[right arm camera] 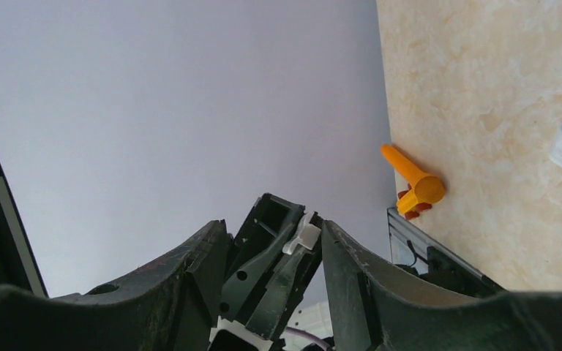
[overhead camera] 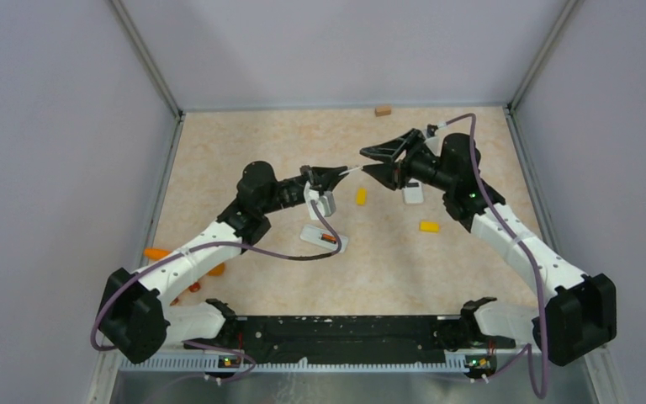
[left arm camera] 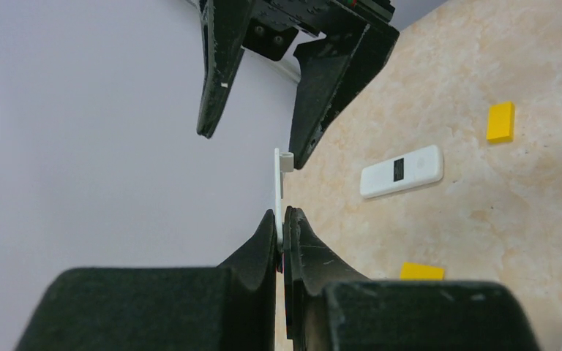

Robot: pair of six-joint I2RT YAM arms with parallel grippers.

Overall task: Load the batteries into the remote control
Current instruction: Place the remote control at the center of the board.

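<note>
The left gripper [left arm camera: 282, 219] is clamped on a thin white plate [left arm camera: 279, 191], likely the battery cover, held in the air. The right gripper [left arm camera: 252, 146] stands open around the plate's far end, one finger touching it. It looks like a handover, so the right must close before the left lets go. The remote control [left arm camera: 401, 171] lies below the left gripper, dark recess up, on the beige marbled tabletop [left arm camera: 527, 219], which is boxed in by pale lilac walls [left arm camera: 80, 131].

- The remote control [overhead camera: 309, 232], a slim white slab, is lying flat on the beige marbled table [overhead camera: 252, 151], a little left of centre. It is slanting so that its right end is sitting nearer the table's front edge.
- An orange-and-black battery [overhead camera: 327, 238], tiny and slim, is resting lengthwise about midway along the remote control's upper face. I can't tell how deep it is sitting.
</note>
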